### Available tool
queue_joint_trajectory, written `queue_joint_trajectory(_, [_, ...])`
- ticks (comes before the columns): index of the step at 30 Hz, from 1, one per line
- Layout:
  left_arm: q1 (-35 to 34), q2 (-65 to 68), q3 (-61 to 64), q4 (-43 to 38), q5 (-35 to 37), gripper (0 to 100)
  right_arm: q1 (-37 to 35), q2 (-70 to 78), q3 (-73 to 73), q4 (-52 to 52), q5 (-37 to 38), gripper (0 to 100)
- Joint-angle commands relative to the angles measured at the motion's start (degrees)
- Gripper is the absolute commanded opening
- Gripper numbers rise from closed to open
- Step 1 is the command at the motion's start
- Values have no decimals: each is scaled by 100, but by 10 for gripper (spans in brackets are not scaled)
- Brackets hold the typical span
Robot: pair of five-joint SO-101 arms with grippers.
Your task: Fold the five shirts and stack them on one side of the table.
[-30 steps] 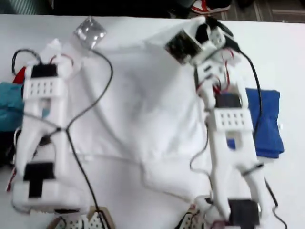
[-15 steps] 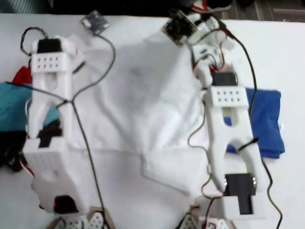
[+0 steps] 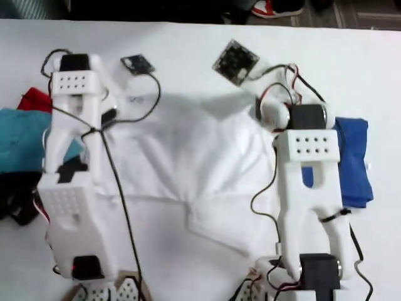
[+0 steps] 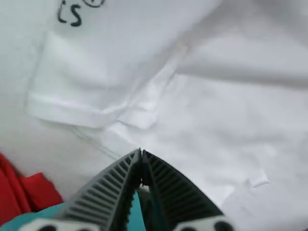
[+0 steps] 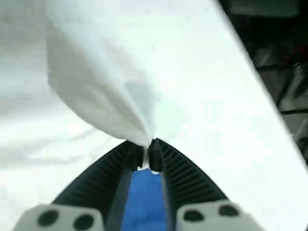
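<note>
The white shirt (image 3: pixel 188 157), a large soft fabric garment, lies spread across the middle of the white table (image 3: pixel 188 41) between the two arms, creased and with one flap folded over near its front edge. The right gripper (image 5: pixel 148 147) is at the shirt's far right corner. Its black ribbed jaws are clamped narrowly on a pinch of the white cloth, which rises from the tips in a draped peak. The left gripper (image 4: pixel 141 156) sits at the shirt's left side, close by a short sleeve with a stitched hem. Its jaws are pressed together tip to tip, and I cannot tell whether any cloth is caught between them.

A folded blue fabric shirt (image 3: pixel 354 163) rests at the right edge of the table, partly under the right arm and touching the white shirt's right side. At the left edge, a teal cloth (image 3: pixel 19 138), a red cloth (image 3: pixel 34 99) and a black cloth (image 3: pixel 15 194) lie bunched together beside the left arm. Thin black cables (image 3: pixel 119 188) trail over the white shirt.
</note>
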Motion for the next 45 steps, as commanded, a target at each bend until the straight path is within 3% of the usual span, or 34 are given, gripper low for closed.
queue_joint_trajectory(1, [-92, 127, -202, 105, 88, 22, -40, -286, -273, 892, -26, 19])
queue_joint_trajectory(6, [-171, 330, -211, 114, 176, 27, -4, -251, -273, 1349, -26, 19])
queue_joint_trajectory(13, [22, 391, -246, -325, 747, 146, -40, -251, 141, 470, -18, 19])
queue_joint_trajectory(18, [40, 611, -264, -747, 782, 146, -40, -251, 185, 365, -18, 19])
queue_joint_trajectory(45, [136, 2000, -1732, -607, 826, 108, -40, -251, 193, 136, -9, 19])
